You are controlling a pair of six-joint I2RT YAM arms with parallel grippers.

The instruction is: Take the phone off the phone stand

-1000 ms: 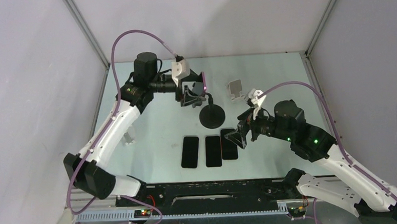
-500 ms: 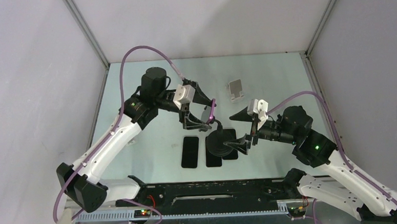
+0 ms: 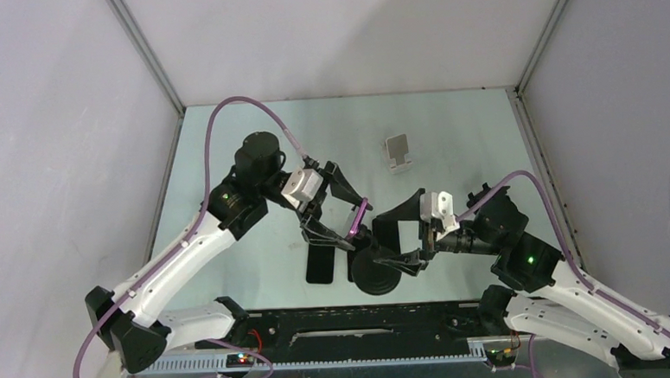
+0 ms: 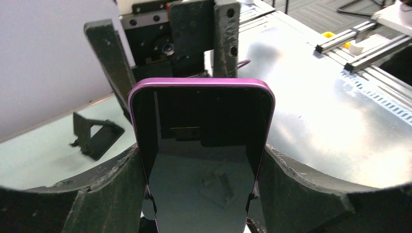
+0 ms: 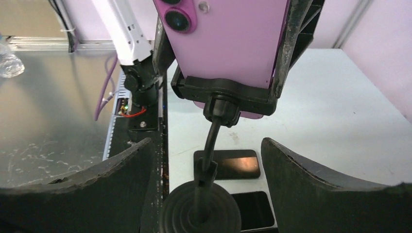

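A purple phone [image 4: 201, 160] sits in the clamp [image 5: 226, 94] of a black phone stand with a bent stem and a round base [image 3: 377, 273]. My left gripper [image 3: 353, 224] is shut on the phone's two long edges, with its fingers [image 4: 111, 194] pressed against them, and it holds phone and stand above the table. The phone's purple back [image 5: 228, 43] faces the right wrist camera. My right gripper [image 3: 397, 242] is open, with its fingers [image 5: 320, 184] on either side of the stand's stem [image 5: 211, 141] and not touching it.
Three dark phones lie flat near the front edge: one [image 3: 321, 263] in plain view and two partly under the hanging base [image 5: 228, 164]. A small white stand [image 3: 397, 151] is at the back.
My left gripper has carried the phone and stand from the back toward the near edge, over the flat phones. My right gripper has stayed open and moved in around the stand's stem.
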